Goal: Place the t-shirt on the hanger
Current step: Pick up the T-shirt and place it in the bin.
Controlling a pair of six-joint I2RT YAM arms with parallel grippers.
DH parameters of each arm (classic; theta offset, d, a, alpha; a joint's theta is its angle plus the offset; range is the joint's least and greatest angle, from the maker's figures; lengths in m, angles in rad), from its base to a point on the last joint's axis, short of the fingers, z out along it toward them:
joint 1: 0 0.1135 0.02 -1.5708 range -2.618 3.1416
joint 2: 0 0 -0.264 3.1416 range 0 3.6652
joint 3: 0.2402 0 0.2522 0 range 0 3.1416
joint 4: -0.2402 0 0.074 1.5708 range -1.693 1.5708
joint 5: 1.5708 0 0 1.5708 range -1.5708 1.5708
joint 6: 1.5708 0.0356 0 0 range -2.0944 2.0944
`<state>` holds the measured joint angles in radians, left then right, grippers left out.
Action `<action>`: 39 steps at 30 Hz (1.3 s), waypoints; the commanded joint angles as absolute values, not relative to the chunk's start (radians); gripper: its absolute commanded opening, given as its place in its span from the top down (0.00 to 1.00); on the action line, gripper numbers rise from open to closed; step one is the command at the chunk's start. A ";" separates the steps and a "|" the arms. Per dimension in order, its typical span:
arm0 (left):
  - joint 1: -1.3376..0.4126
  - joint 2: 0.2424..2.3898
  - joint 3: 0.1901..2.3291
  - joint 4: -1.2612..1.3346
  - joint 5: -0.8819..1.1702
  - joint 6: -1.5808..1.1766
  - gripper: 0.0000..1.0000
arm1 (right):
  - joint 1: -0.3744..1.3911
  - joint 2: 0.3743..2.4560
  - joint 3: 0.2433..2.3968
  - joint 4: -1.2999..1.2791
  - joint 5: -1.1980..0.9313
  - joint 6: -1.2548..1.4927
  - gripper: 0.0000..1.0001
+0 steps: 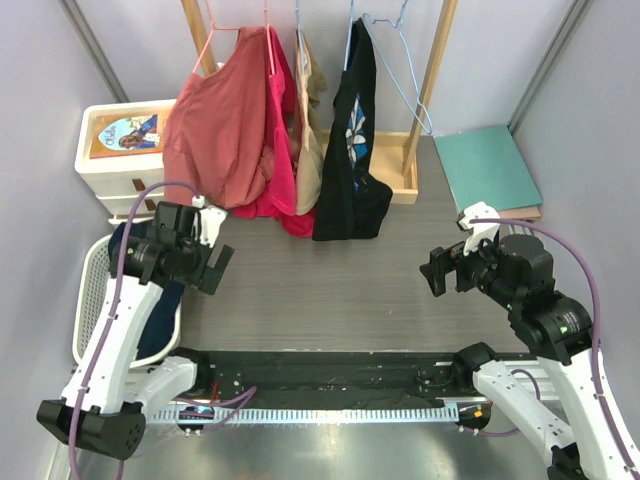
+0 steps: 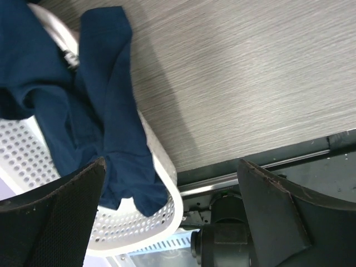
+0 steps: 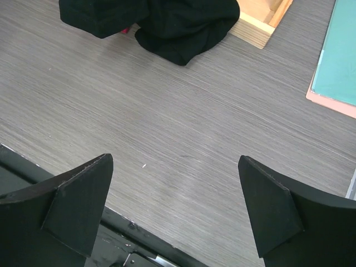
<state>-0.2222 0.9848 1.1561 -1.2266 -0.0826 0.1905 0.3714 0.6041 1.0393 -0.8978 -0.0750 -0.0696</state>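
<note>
Left wrist view shows the t-shirt (image 2: 103, 111) bunched up in the white basket (image 2: 167, 217), with some of it flopping over the rim. The left gripper (image 1: 215, 262) hangs near it, claw spread wide and holding nothing. The right gripper (image 1: 440, 270) is spread wide too. The hanger (image 1: 405, 85) hangs on the rack, well apart. No step looks done yet.

In the top view the left arm (image 1: 110, 345) hid most of the t-shirt (image 1: 162, 312) in the basket (image 1: 92, 290). The hanger (image 1: 398, 75) had its hook cut off by the upper edge.
</note>
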 commanded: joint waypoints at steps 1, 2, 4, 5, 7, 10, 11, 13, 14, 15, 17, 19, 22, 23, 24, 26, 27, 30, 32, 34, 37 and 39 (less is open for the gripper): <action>-0.219 0.971 1.230 -1.264 -0.153 0.188 0.00 | 0.367 0.644 1.068 -0.885 -0.104 -0.104 0.00; -0.201 0.977 1.233 -1.272 -0.173 0.201 0.00 | 0.367 0.655 1.075 -0.893 -0.112 -0.113 0.00; -0.151 0.997 1.226 -1.302 -0.189 0.265 0.00 | 0.367 0.687 1.097 -0.916 -0.120 -0.132 0.00; -0.052 1.011 1.223 -1.314 -0.167 0.303 0.00 | 0.367 0.699 1.104 -0.925 -0.121 -0.156 0.00; 0.108 1.041 1.213 -1.344 -0.008 0.397 0.00 | 0.368 0.735 1.130 -0.943 -0.120 -0.175 0.00; 0.401 1.095 1.195 -1.359 0.102 0.602 0.00 | 0.368 0.776 1.167 -0.956 -0.127 -0.199 0.00; 0.444 1.104 1.186 -1.345 0.110 0.677 0.00 | 0.368 0.784 1.176 -0.956 -0.130 -0.201 0.00; 0.570 1.147 1.157 -1.332 0.135 0.765 0.00 | 0.368 0.805 1.196 -0.953 -0.144 -0.202 0.00; 0.607 1.172 1.152 -1.310 0.141 0.793 0.00 | 0.368 0.808 1.201 -0.950 -0.147 -0.199 0.00; 0.645 1.195 1.152 -1.309 0.152 0.851 0.00 | 0.367 0.813 1.210 -0.950 -0.150 -0.199 0.00; 0.741 1.276 1.149 -1.312 0.190 0.908 0.00 | 0.368 0.818 1.215 -0.950 -0.147 -0.198 0.00; 0.784 1.345 1.135 -1.293 0.192 0.946 0.00 | 0.368 0.819 1.216 -0.953 -0.150 -0.199 0.00; 0.790 1.382 1.097 -1.253 0.218 0.976 0.00 | 0.367 0.822 1.213 -0.959 -0.158 -0.198 0.00; 0.790 1.393 1.085 -1.241 0.238 0.985 0.00 | 0.367 0.824 1.212 -0.959 -0.161 -0.196 0.00; 0.788 1.396 1.053 -1.171 0.238 0.982 0.00 | 0.367 0.825 1.215 -0.962 -0.161 -0.196 0.00; 0.788 1.435 1.023 -1.103 0.229 0.973 0.00 | 0.367 0.828 1.215 -0.963 -0.160 -0.195 0.00; 0.788 1.456 1.002 -1.080 0.216 0.973 0.00 | 0.367 0.830 1.216 -0.963 -0.160 -0.195 0.00; 0.790 1.546 0.971 -0.973 0.189 0.963 0.00 | 0.367 0.828 1.212 -0.963 -0.166 -0.195 0.00; 0.788 1.580 0.956 -0.911 0.173 0.954 0.10 | 0.367 0.831 1.212 -0.962 -0.173 -0.193 0.00; 0.793 1.591 1.006 -0.942 0.185 0.948 0.43 | 0.368 0.828 1.213 -0.965 -0.181 -0.193 0.00; 0.808 1.489 1.092 -1.080 0.271 0.940 0.84 | 0.368 0.819 1.215 -0.969 -0.186 -0.190 0.00; 0.808 1.421 1.184 -1.160 0.294 0.921 1.00 | 0.367 0.812 1.213 -0.969 -0.199 -0.187 0.00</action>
<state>0.8013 1.5562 1.0367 -1.0733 0.1837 0.9276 0.3706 0.8310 1.1748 -0.9737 -0.1684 -0.1860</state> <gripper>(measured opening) 0.143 0.996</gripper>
